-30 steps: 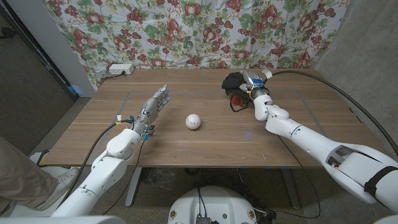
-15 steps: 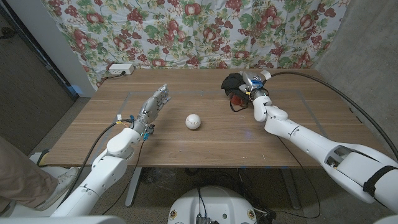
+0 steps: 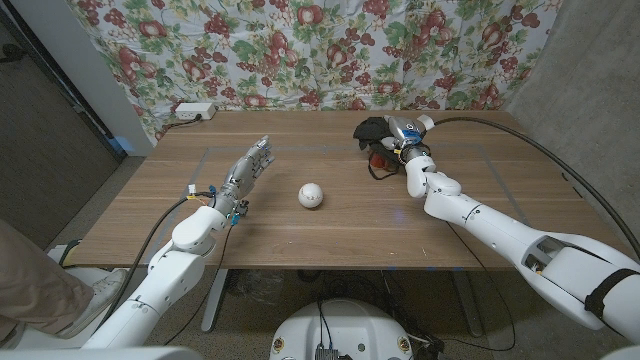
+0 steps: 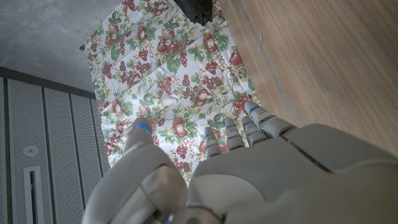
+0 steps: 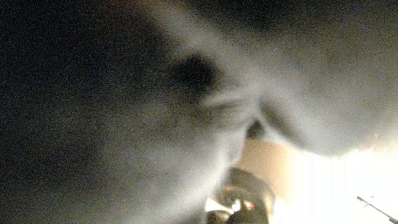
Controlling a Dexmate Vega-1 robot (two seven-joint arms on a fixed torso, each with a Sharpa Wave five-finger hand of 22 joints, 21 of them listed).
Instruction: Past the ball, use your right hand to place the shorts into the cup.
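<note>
1. Since the picture a second ago, very little has moved: the right wrist has crept slightly to the left, over the dark cloth. The ball and the left arm are where they were.
2. Head view: a wooden table (image 3: pixel 330 220) stands before a fruit-print curtain (image 3: pixel 300 50). The white ball (image 3: pixel 311 195) sits near the table's middle. Beyond it, at the far right, the black shorts (image 3: pixel 372 130) lie bunched over a reddish cup (image 3: pixel 383 160); how much of the cloth is inside the cup cannot be told. The right hand (image 3: pixel 392 140) is buried in that cloth, so whether it grips the shorts cannot be told.
3. Head view again: the left hand (image 3: pixel 250 165) is lifted above the table's left side, fingers straight and apart, holding nothing.
4. Left wrist view: the left hand (image 4: pixel 236 168) points its spread fingers at the curtain, empty, with a scrap of the dark shorts (image 4: pixel 199 9) at the table's far edge.
5. Right wrist view: dark, blurred surfaces pressed close (nothing identifiable).
6. Judgement: the shorts look light, limp and prone to spilling over the rim; pinching a thick bunched fold should work best.
</note>
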